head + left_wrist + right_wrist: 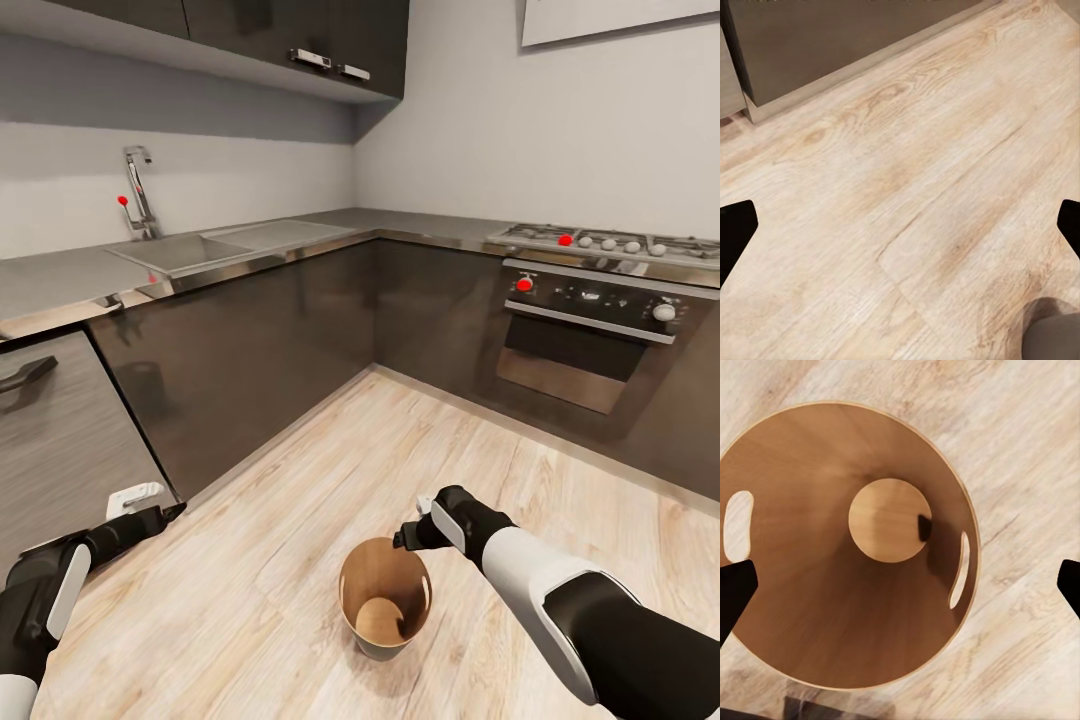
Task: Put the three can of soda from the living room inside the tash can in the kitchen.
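— While the right gripper (900, 585) is held above the tash can (350, 600), how are its fingers set?
— They are spread wide, and nothing is held between them. The brown inside is seen from straight above, with a small dark object at the edge of its round bottom; what it is cannot be told.
— And the left gripper (900, 225)?
— It is spread wide too, above bare wood floor (915, 165) near the dark cabinets (250, 350).

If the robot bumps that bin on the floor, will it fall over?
Probably easily. The bin narrows toward its base, so it stands on a small foot. Its walls look thin and it looks empty, so it is likely light. On the smooth wood floor it might slide first.
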Tool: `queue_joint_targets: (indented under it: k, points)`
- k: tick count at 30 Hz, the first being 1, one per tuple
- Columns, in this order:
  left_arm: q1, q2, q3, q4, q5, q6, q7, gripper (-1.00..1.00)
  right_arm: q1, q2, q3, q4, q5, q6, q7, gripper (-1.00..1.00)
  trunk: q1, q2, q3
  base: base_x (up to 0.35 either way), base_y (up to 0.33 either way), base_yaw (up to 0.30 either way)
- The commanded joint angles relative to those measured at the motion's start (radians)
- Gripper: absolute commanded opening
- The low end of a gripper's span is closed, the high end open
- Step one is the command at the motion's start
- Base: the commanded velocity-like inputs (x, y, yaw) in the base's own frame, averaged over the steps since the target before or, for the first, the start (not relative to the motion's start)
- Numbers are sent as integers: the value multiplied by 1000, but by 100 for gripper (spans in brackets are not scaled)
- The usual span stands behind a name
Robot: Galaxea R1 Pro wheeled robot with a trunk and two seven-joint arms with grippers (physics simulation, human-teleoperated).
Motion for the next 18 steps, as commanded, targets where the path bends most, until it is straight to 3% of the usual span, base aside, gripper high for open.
queue_joint_targets:
  k: [1, 14, 18]
  points:
    - [0, 0, 0, 0, 0, 0, 0, 100, 0, 0, 0, 0, 0, 0, 0, 100, 0, 0, 0, 0, 0, 0]
    - [0, 0, -1, -3, -1, 15, -4, 100, 9, -5, -1, 0, 0, 0, 0, 100, 0, 0, 0, 0, 0, 0]
    - [0, 0, -19, -4, -2, 20, -5, 100, 12, -6, -1, 0, 0, -15, 0, 100, 0, 0, 0, 0, 104, 0]
